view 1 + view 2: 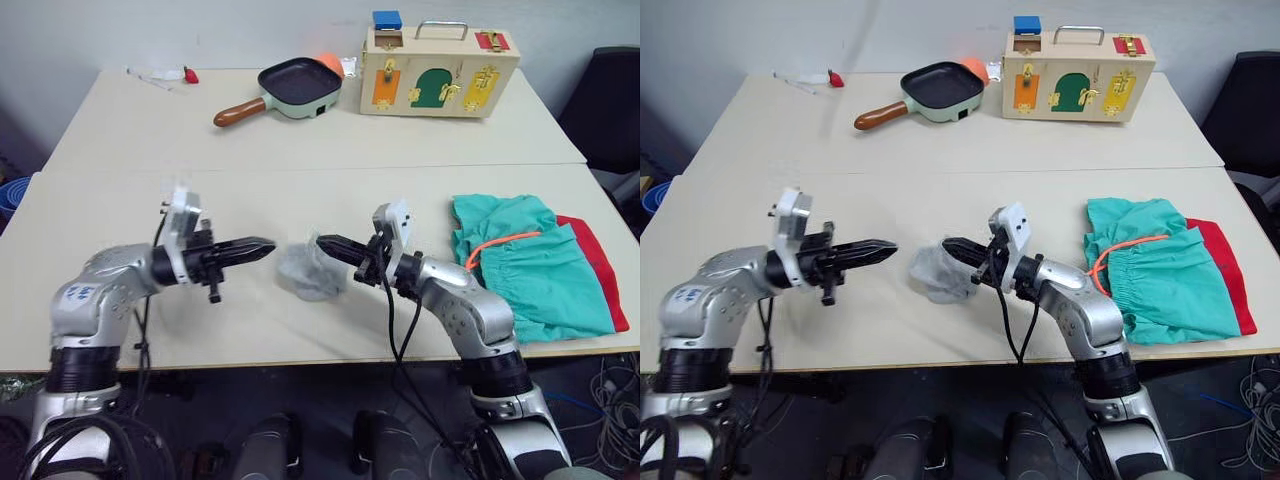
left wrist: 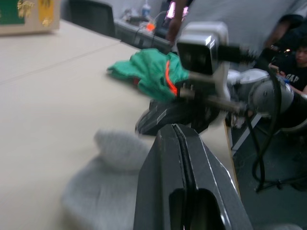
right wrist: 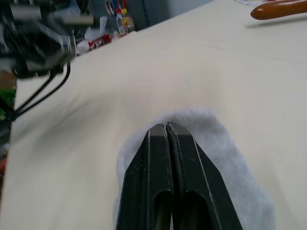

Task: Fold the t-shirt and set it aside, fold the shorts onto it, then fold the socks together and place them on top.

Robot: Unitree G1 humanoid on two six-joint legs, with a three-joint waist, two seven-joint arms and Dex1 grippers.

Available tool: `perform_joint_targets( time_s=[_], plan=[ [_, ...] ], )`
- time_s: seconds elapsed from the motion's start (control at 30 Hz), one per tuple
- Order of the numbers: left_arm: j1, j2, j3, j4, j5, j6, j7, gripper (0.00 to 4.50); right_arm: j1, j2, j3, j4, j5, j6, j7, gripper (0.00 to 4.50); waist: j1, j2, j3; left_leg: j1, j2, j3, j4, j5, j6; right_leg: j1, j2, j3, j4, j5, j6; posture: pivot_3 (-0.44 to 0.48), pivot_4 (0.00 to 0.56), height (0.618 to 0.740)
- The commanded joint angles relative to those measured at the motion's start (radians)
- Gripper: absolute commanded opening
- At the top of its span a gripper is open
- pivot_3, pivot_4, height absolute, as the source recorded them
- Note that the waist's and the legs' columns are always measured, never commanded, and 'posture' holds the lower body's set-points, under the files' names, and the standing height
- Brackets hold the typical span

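Both my grippers have their fingers pressed together w/ nothing between them. Left gripper [image 1: 262, 246] points across the table toward the right one, tips hanging just short of the socks [image 1: 311, 271], not touching as far as I can tell. Right gripper [image 1: 327, 243] points back at it, tips over the near edge of the socks; in the right wrist view the closed fingers [image 3: 165, 143] sit right above the grey knit, but I can't tell if they touch it or just hover.

Socks are a small grey bunched pile btwn the two grippers, on the front table [image 1: 100, 220], roughly centre.

Further out to my right, the shorts [image 1: 515, 265] lie spread w/ the orange drawstring [image 1: 495, 245] across them, sitting on top of the t-shirt [image 1: 600, 265], which peeks out as a red strip along the far right side.

On the back table: frying pan [image 1: 295, 85] w/ wooden handle, and a wooden latch box [image 1: 440, 70] w/ a blue block [image 1: 387, 19] on top.
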Motion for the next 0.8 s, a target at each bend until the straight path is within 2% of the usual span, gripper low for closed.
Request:
perform_joint_targets(
  time_s=[0.03,0.2,0.37,0.57,0.8],
  plan=[
    [-0.062,-0.062,-0.057,0.082,0.084,-0.098,0.048,0.00,0.025,-0.009,0.040,-0.003,-0.051,-0.076,0.028,0.03,0.000,0.000,0.000,0.000,0.000,0.000,0.000,0.000,0.000,0.000,0.001,0.000,0.000,0.000,0.000,0.000,0.150,0.740],
    [-0.121,-0.164,-0.135,0.252,0.202,-0.208,0.096,0.00,0.045,-0.020,0.120,0.032,-0.140,-0.124,0.049,0.03,-0.005,0.000,0.000,0.001,0.002,0.000,0.000,0.002,-0.002,0.000,0.004,0.000,0.000,0.000,0.000,0.000,0.150,0.740],
    [-0.104,-0.141,-0.204,0.360,0.341,-0.289,0.125,0.00,0.026,0.005,0.139,0.074,-0.191,-0.131,0.013,0.03,-0.003,0.000,0.000,0.002,0.004,0.001,0.000,0.003,-0.003,0.000,0.006,0.000,0.000,0.000,0.000,0.000,0.150,0.740],
    [-0.062,-0.143,-0.111,0.407,0.336,-0.293,0.225,0.00,0.040,0.013,0.117,0.056,-0.180,-0.121,0.013,0.03,-0.002,0.000,0.000,0.002,0.004,-0.001,0.001,0.003,-0.003,0.001,0.005,0.001,0.001,0.000,-0.001,0.000,0.150,0.740],
    [-0.027,-0.161,-0.085,0.403,0.302,-0.289,0.175,0.00,0.078,-0.015,0.056,-0.001,-0.061,-0.003,0.075,0.03,0.002,0.000,0.000,0.005,0.004,-0.001,0.001,0.003,-0.003,0.005,0.003,0.000,0.000,0.000,-0.001,0.000,0.150,0.740]
  ],
)
